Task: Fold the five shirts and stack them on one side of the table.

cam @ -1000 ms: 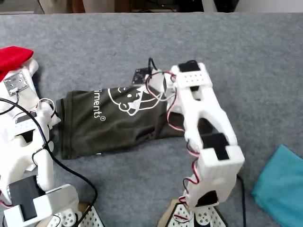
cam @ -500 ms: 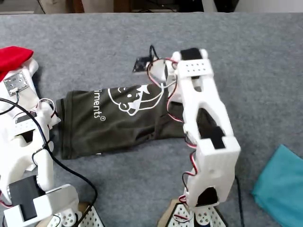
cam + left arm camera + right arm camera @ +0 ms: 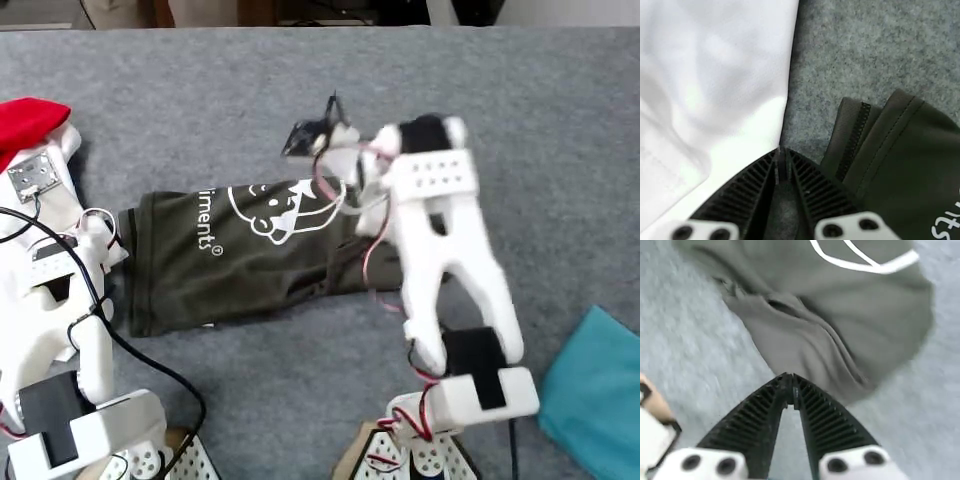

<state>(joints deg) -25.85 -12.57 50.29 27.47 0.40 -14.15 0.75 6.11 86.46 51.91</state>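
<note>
Right arm has swung outward at the elbow since the earlier frame, and the right hand (image 3: 790, 377) has lifted a little off the dark shirt (image 3: 230, 262); shirt and left arm have not shifted. Right hand: fingers pressed together, empty, with the shirt's bunched, rounded end just beyond the tips. Left hand (image 3: 782, 151): fingers together, nothing between them, a white shirt (image 3: 715, 75) to one side of the tips and the dark shirt's stitched corner just to the other. Dark shirt lies half folded on the grey tabletop (image 3: 200, 90), long axis running from the left hand across to the right hand; printed side up. Which end is the collar, cannot tell. Judged soft, light and limp: likely to sag and drag on the nap. Best holds look like the stitched corner and the bunched end.
</note>
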